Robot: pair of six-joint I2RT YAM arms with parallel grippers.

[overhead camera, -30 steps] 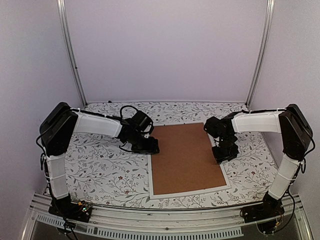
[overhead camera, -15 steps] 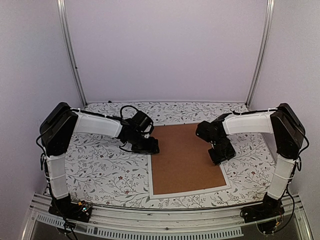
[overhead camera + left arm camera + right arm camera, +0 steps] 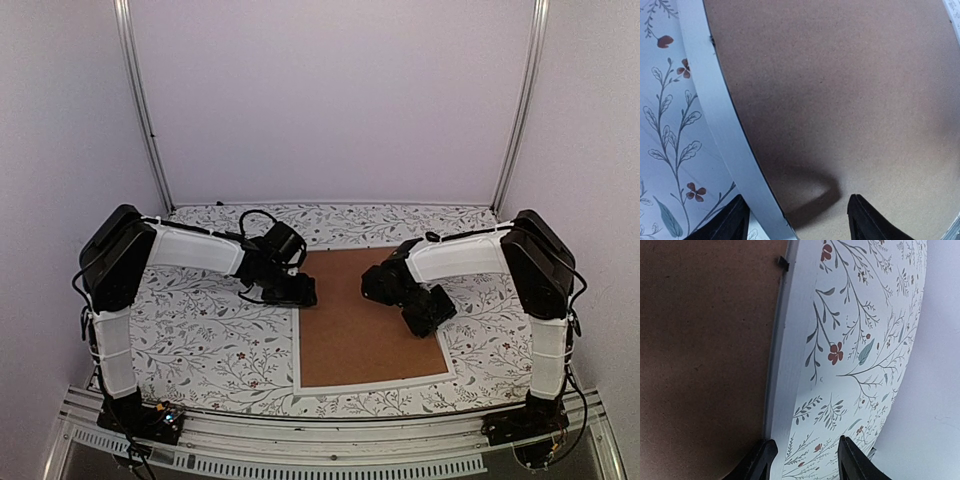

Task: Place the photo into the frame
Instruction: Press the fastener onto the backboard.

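A: Frame (image 3: 297, 350), lying where?

B: Flat on the floral tablecloth (image 3: 200, 330), just right of the table's centre. Thin white rim around a brown backing board (image 3: 360, 340), facing up. Of the photo, no sight in any view.

A: And the left gripper (image 3: 300, 292)?

B: Low at the frame's 11 o'clock corner. From the left wrist: fingers (image 3: 725, 225) apart, astride the frame (image 3: 715, 115), one over the tablecloth (image 3: 665, 125), the other over the backing board (image 3: 840, 100). Clamped on nothing.

A: Right gripper (image 3: 425, 315)?

B: At 3 o'clock of the board's centre, just inside the rim. From the right wrist: fingers (image 3: 757, 462) apart, one above the board's edge, the other over the tablecloth (image 3: 855, 340), with the frame (image 3: 787, 355) running between. Holding nothing. Toward 12 o'clock in that view, a small black tab (image 3: 783, 262) at the rim's inner edge.
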